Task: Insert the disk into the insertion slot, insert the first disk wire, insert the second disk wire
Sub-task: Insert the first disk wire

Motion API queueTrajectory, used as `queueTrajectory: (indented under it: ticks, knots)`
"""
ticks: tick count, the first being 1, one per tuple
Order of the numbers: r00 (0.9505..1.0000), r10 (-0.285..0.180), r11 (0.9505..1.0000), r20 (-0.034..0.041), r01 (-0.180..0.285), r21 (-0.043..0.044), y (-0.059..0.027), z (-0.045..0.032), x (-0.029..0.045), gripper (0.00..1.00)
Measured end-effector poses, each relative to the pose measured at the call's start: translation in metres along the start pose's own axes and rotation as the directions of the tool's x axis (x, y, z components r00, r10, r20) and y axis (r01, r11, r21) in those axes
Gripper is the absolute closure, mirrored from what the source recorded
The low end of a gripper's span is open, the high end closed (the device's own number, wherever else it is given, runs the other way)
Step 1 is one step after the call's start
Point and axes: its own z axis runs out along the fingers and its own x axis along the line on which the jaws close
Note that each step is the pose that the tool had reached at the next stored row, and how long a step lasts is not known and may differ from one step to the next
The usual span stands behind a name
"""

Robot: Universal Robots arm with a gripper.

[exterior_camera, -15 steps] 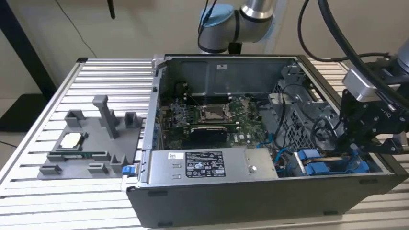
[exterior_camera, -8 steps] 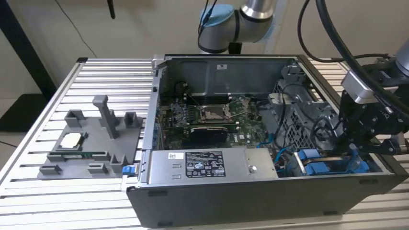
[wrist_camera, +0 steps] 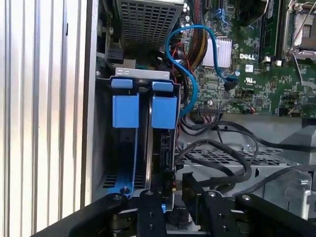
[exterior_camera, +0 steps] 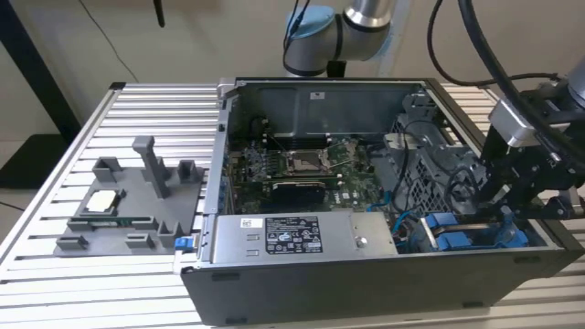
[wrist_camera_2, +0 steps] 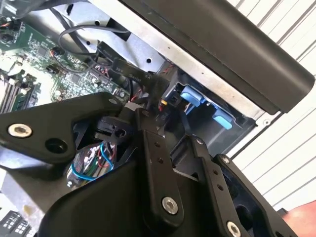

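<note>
your black linkage gripper (exterior_camera: 490,205) hangs inside the open dark grey metal computer case (exterior_camera: 366,291), close to the narrow grey drive bay with blue plastic rails (wrist_camera: 125,111). a dark flat disk (wrist_camera: 165,150) sits in that bay, with looping black wires (wrist_camera: 222,159) just beside it. you cannot tell whether the pincer grips anything.

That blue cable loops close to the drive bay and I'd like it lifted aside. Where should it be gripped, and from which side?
Probably the raised arch of the blue cable, which seems clear of the motherboard, not its plug seated on the board. Come through the case's open side, closing across the cable's width; yellow and red wires crowd beside it.
</note>
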Motion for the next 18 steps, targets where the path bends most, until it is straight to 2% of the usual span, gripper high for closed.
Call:
queueTrajectory:
  ticks: [5,7,11,15,18]
  knots:
    - [1.0,0.0,1.0,0.0007,0.0,0.0001,0.0001,-0.0219,-0.0029,0.67]
    - [1.0,0.0,1.0,0.0033,0.0,0.0002,0.0003,-0.0373,-0.005,0.67]
    - [1.0,0.0,1.0,0.0031,0.0,0.0002,-0.0014,-0.0374,-0.0067,0.67]
    - [1.0,0.0,1.0,0.0044,0.0,0.0002,-0.0097,-0.0368,-0.01,0.67]
    - [0.9999,0.0,1.0,0.0112,0.0,0.0005,-0.0176,-0.0368,-0.0102,0.67]
